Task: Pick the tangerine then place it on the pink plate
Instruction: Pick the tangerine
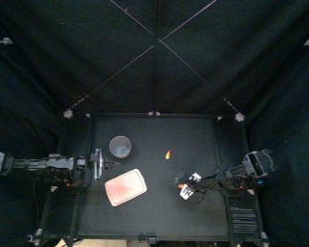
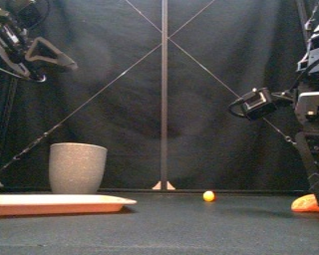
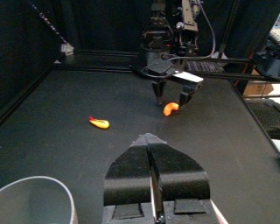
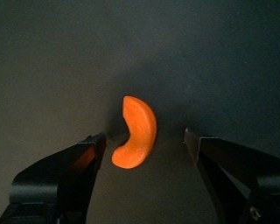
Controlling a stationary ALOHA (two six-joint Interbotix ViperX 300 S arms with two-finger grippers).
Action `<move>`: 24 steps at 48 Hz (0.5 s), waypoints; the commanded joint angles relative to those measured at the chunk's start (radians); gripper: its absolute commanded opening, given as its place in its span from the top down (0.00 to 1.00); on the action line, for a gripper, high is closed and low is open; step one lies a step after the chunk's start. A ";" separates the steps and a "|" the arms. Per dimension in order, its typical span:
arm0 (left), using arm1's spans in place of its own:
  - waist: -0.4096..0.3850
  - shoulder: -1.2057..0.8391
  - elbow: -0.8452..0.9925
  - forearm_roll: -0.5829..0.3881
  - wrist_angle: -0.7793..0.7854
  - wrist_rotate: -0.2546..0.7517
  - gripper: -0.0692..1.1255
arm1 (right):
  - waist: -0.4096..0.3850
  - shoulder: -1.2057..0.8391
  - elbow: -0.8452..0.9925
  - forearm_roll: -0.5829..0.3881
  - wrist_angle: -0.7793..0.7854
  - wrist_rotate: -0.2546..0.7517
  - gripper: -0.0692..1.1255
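Observation:
The tangerine [image 4: 133,133] is a curved orange segment lying on the black table near its front right. It also shows low at the right in the front view [image 2: 309,203]. My right gripper [image 4: 143,150] hangs open just above the tangerine, one jaw on each side, not touching it. From the left wrist view, the right gripper [image 3: 171,90] stands over the tangerine [image 3: 171,109]. The pink plate [image 1: 124,186] lies flat at the front left with nothing on it. My left gripper [image 3: 150,140] is shut and holds nothing; it rests raised at the left [image 1: 103,166].
A tall grey speckled cup [image 1: 121,146] stands behind the plate, also seen at the left in the front view [image 2: 79,167]. A small yellow toy with a red tip [image 1: 169,153] lies near the table's middle, between the cup and the right gripper.

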 commanded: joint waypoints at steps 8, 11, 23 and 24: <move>0.005 0.005 -0.005 -0.002 -0.009 0.002 0.86 | -0.003 -0.009 -0.006 0.008 -0.003 0.003 0.14; 0.005 0.005 0.002 -0.002 -0.009 0.002 0.86 | -0.003 -0.009 -0.006 0.008 -0.006 0.003 0.19; 0.009 0.005 0.017 -0.002 -0.012 0.000 0.86 | -0.005 -0.009 -0.017 0.005 -0.018 0.002 0.36; 0.011 0.005 0.017 -0.002 -0.012 0.000 0.86 | -0.005 -0.011 -0.023 0.005 -0.018 0.000 0.36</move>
